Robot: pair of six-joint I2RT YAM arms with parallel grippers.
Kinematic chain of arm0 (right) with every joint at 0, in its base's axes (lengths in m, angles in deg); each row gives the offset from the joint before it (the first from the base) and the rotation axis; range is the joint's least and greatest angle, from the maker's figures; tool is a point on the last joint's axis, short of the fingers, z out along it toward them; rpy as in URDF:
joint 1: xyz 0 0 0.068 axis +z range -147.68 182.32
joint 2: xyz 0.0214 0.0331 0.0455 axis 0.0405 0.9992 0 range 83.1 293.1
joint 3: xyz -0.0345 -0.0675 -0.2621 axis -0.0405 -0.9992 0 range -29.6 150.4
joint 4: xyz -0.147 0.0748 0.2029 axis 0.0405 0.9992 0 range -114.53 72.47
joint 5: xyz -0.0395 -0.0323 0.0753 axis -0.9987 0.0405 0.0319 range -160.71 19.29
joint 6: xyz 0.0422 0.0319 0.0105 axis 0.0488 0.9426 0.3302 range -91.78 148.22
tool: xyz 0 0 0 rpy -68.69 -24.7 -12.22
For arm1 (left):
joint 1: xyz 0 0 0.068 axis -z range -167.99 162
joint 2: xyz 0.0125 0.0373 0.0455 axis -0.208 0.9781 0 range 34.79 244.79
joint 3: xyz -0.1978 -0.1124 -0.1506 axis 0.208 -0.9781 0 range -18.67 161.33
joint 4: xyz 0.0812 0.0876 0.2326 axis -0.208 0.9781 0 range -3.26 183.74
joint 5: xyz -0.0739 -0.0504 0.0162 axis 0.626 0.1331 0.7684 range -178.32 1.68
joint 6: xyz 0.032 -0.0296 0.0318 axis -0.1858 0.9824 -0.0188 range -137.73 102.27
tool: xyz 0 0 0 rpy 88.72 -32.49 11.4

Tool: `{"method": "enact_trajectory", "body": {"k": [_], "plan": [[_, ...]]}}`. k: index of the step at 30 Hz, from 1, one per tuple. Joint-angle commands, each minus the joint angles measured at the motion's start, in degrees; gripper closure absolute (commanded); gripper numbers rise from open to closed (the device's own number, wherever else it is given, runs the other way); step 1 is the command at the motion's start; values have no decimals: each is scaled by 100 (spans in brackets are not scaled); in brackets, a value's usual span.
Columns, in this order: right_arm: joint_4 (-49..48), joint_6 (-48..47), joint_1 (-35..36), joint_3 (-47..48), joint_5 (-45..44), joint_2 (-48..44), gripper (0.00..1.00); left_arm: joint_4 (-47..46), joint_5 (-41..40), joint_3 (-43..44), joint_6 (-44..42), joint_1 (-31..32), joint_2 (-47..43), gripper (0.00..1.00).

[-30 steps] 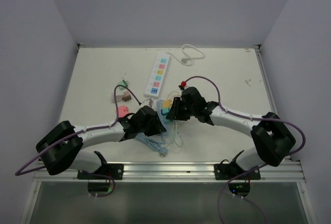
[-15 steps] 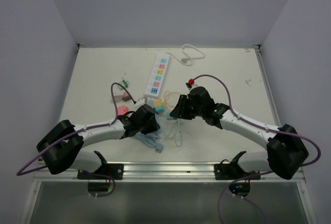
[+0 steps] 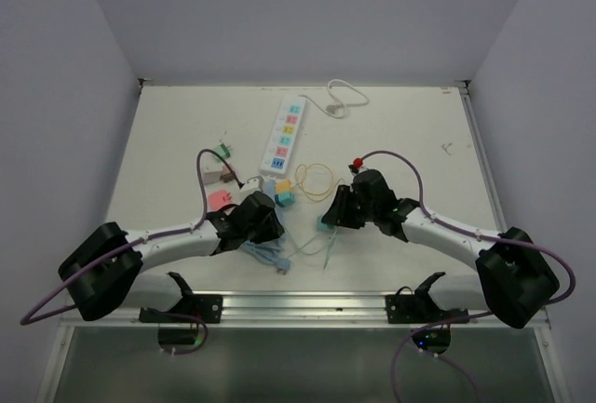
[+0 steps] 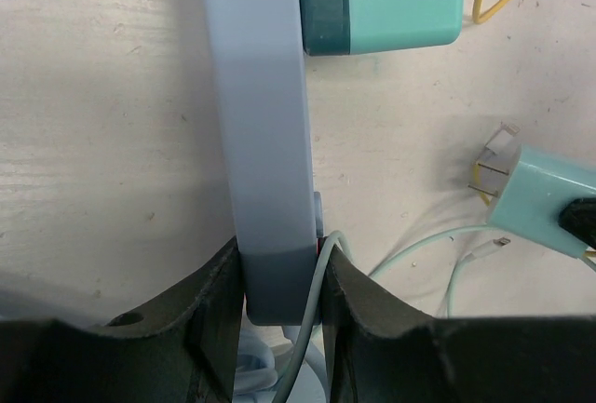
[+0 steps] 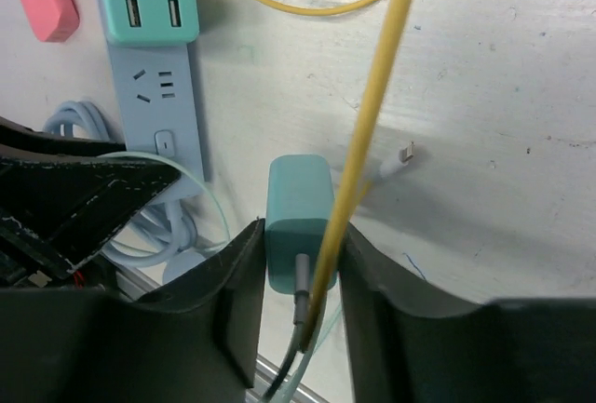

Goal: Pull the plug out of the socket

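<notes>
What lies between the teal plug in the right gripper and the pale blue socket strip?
Only white tabletop and a thin pale green cable, seen in the left wrist view.

Top cam sat high up behind the arm bases, tilted down over the whole table (image 3: pixel 419 124). Left wrist cam was crazy close, looking along the blue power strip (image 4: pixel 261 142). Right wrist cam hung a bit further back, facing down at the teal plug (image 5: pixel 298 203). Both wrist views shared that strip, the plug and the yellow cable (image 5: pixel 372 124).
</notes>
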Motion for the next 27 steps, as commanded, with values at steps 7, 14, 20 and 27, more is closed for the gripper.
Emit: {"method": "enact_trajectory", "body": {"k": [7,14,20,27], "plan": [[583,-603,-19,728,-671,-616,22,-957,346,-435,-723,-30,-308,100],[322,-595,-19,861,-945,-1065,17,-1337,601,-558,-758,-30,-308,100],[-479,-94,-10,808,-366,-514,10,-1460,672,-575,-767,-30,-300,100],[-1227,319,52,940,-241,279,9,-1451,689,-584,-767,-22,-308,100]]}}
